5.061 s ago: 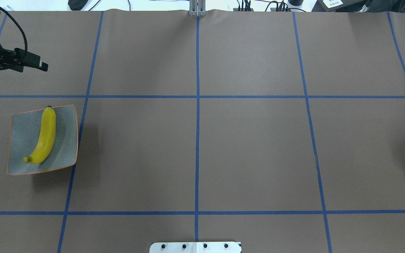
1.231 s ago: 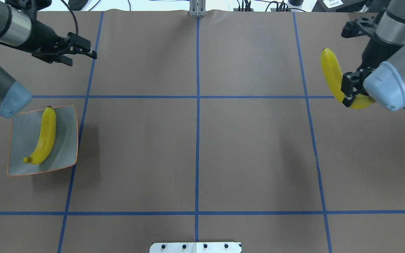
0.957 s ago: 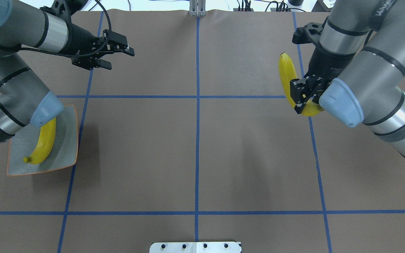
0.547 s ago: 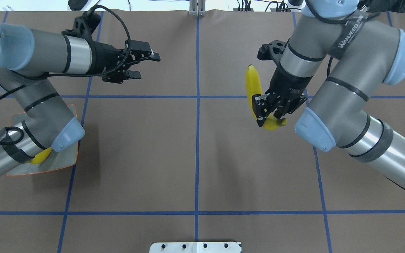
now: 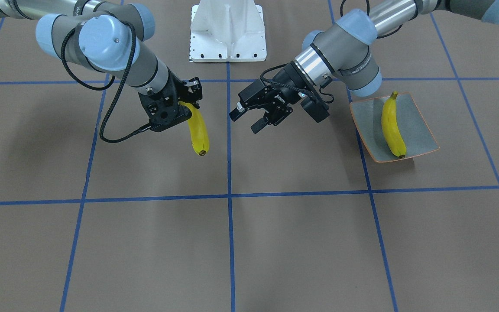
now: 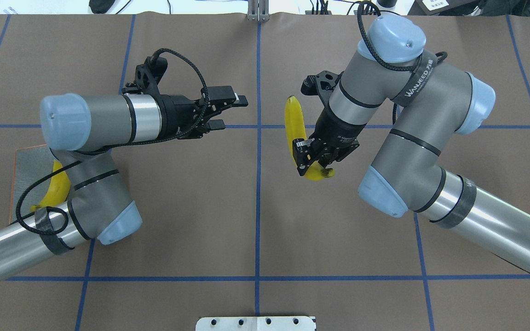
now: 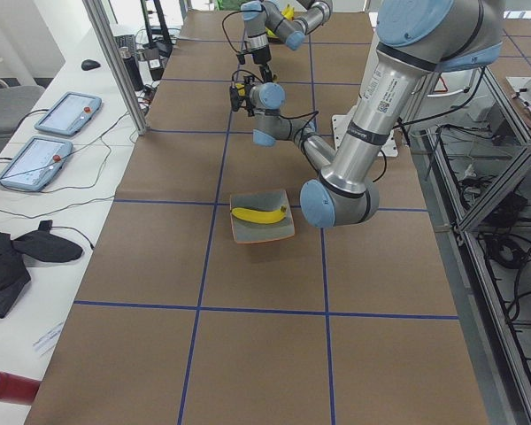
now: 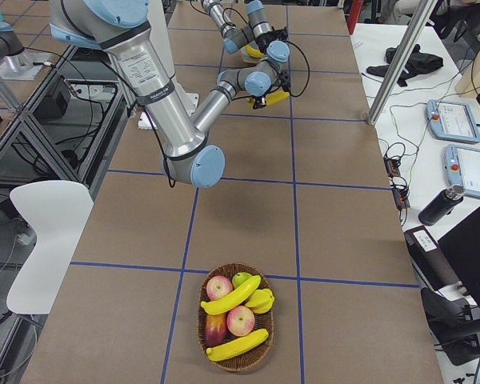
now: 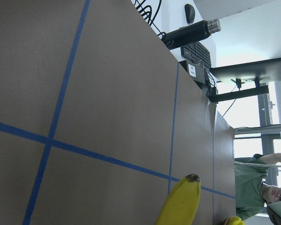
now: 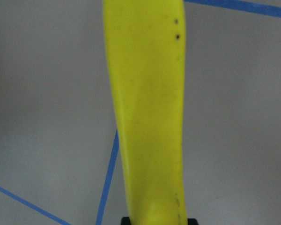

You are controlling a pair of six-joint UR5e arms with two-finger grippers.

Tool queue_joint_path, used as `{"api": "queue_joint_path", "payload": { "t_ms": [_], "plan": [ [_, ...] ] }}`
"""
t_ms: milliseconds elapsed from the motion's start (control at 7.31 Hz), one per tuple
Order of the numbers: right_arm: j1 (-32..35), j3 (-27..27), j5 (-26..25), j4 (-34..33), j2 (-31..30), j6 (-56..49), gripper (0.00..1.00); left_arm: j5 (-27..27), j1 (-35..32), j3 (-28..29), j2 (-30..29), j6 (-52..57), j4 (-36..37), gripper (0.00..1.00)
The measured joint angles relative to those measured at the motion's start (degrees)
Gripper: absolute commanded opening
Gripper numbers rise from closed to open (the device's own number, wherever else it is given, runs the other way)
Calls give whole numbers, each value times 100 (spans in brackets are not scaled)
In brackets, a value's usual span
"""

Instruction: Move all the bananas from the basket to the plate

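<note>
Yellow count: one banana (image 5: 392,125) lies on the plate (image 5: 422,130); a second banana (image 6: 294,124) hangs mid-table, clamped in the right gripper (image 6: 312,163). Left gripper (image 6: 233,111) faces it, jaws apart, empty. At least two more bananas (image 8: 230,296), seemingly, sit in the far basket (image 8: 202,308) among apples (image 8: 218,286). Left arm (image 6: 104,202) reaches out over the plate.

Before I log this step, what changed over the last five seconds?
The right gripper, shut on the carried banana, came in from the right edge toward centre; the open left gripper reached in toward it. The plate and its resting banana stayed put.
</note>
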Motion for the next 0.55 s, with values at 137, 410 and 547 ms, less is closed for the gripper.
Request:
{"api": "queue_joint_path", "payload": {
  "t_ms": [137, 410, 547],
  "plan": [
    [-78, -6, -100, 228, 10, 139, 0, 39, 38, 109, -72, -2, -25, 100],
    [-181, -1, -150, 513, 65, 481, 0, 258, 93, 567, -327, 2, -243, 100],
    [-213, -5, -153, 559, 79, 572, 0, 350, 142, 778, -453, 2, -333, 100]
  ]
}}
